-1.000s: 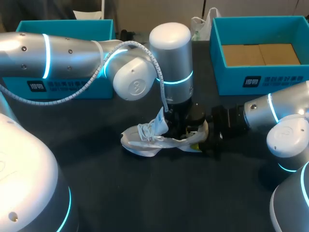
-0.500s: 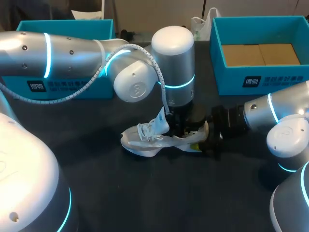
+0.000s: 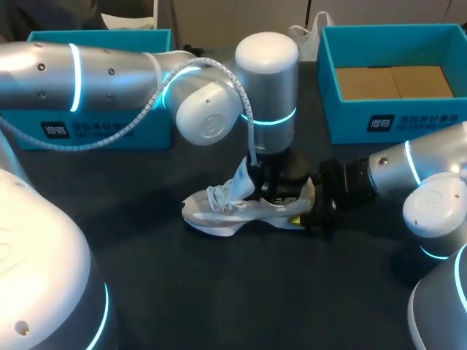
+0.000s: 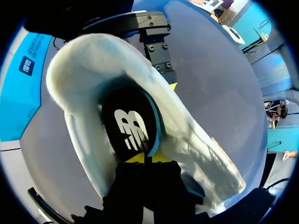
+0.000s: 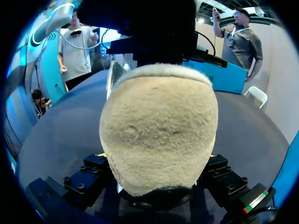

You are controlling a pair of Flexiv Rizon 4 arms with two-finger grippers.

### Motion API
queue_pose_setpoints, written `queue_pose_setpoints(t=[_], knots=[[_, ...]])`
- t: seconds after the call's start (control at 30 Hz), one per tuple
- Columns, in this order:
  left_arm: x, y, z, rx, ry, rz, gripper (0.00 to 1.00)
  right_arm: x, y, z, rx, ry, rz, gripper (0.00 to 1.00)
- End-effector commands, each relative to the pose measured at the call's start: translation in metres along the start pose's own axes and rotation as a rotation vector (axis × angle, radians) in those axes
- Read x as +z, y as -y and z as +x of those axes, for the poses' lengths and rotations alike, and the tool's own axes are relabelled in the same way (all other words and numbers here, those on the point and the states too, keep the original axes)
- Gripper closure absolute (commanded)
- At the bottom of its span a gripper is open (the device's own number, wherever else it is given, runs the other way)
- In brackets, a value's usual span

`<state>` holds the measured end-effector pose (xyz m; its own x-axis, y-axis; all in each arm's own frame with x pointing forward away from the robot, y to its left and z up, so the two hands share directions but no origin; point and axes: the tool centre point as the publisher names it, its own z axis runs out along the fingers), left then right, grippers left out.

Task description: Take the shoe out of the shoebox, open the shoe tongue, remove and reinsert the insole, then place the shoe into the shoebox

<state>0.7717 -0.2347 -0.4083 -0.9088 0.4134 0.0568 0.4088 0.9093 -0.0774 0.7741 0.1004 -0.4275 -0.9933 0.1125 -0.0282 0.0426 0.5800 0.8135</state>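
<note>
White shoe (image 3: 226,209) on the dark table (image 3: 241,292); right gripper (image 5: 158,158) clamps its heel, left gripper (image 4: 145,157) pinches its insole (image 4: 131,126), left arm (image 3: 266,95) covering its opening; open shoebox (image 3: 350,120) and second box (image 3: 149,137) stand well behind it

The shoe (image 3: 233,208) is off-white all over, laces included, and its heel collar is a fuzzy cream. Inside it the insole (image 4: 131,126) is black with a white logo and a thin teal-blue edge. The bench (image 3: 292,292) is a flat dark charcoal. Both shoeboxes, the left one (image 3: 95,124) and the right one (image 3: 408,117), are bright teal, each with a small dark label printed in white; the right one has a plain brown cardboard floor (image 3: 394,82). The left arm (image 3: 109,69) and the right arm (image 3: 416,171) are brushed silver with glowing cyan rings and white joint caps. The left pincer (image 4: 148,157) and the right pincer (image 3: 305,211) are black with yellow tips.
</note>
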Motion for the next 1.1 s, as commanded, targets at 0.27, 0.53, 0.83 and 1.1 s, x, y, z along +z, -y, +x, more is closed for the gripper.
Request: queue_pose_setpoints(t=[0.27,0.53,0.83,1.1], knots=[[-0.028,-0.016,0.012,-0.004,-0.039,0.026,1.0,0.003,0.002,0.0,0.0,0.0,0.006,1.0],[-0.048,-0.021,0.017,-0.008,-0.05,0.069,1.0,0.003,0.002,0.0,0.0,0.0,0.006,1.0],[-0.065,-0.028,0.021,-0.027,-0.026,0.118,1.0,0.003,0.002,0.0,0.0,0.0,0.006,1.0],[-0.08,-0.03,0.019,-0.056,0.004,0.159,1.0,0.003,0.002,0.0,0.0,0.0,0.006,1.0]])
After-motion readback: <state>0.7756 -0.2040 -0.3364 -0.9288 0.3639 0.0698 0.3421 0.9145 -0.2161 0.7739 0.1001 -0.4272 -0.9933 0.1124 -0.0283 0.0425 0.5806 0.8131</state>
